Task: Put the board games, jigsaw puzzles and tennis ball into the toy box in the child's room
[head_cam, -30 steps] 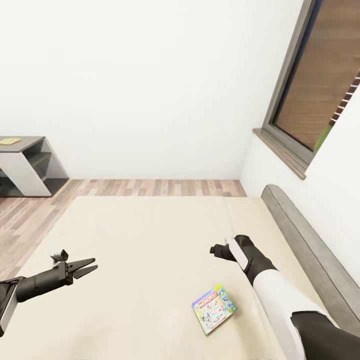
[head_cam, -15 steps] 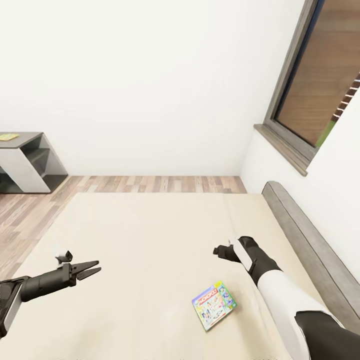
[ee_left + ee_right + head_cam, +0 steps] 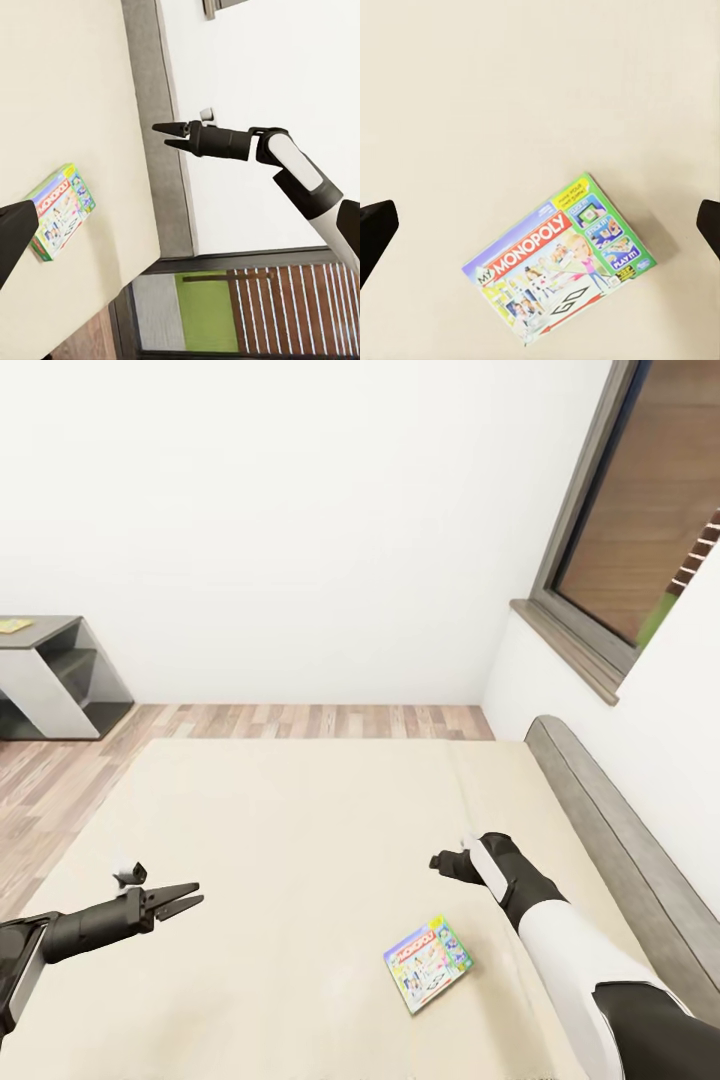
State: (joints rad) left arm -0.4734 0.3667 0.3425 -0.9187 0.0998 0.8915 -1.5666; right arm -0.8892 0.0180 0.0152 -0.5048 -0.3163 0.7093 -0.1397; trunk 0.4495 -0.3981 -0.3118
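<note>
Below my right gripper, on the plain beige mattress of the low grey-framed bed, lies the thin flat white-and-green board game box with the red logo. Through the right wrist camera I see the box flat and skewed between my two dark fingertips, which stand wide apart and hold nothing. The box sits a little nearer my body than the gripper, apart from it, with bare mattress all round.

Off to the side my left gripper hangs over the mattress, its slim fingers wide apart and empty, well apart from the box.

My worries from here: the box is thin and lies flush on a soft surface, so fingertips coming straight down may press into the mattress and slide over the lid rather than get under an edge. Its skew against my jaw line could make the fingers close on corners and spin it away. Pushed toward the grey headboard, it could wedge there. The dark grey desk section with its white slanted panel is far across the wood floor, so a weak pinch risks a drop on the way.
</note>
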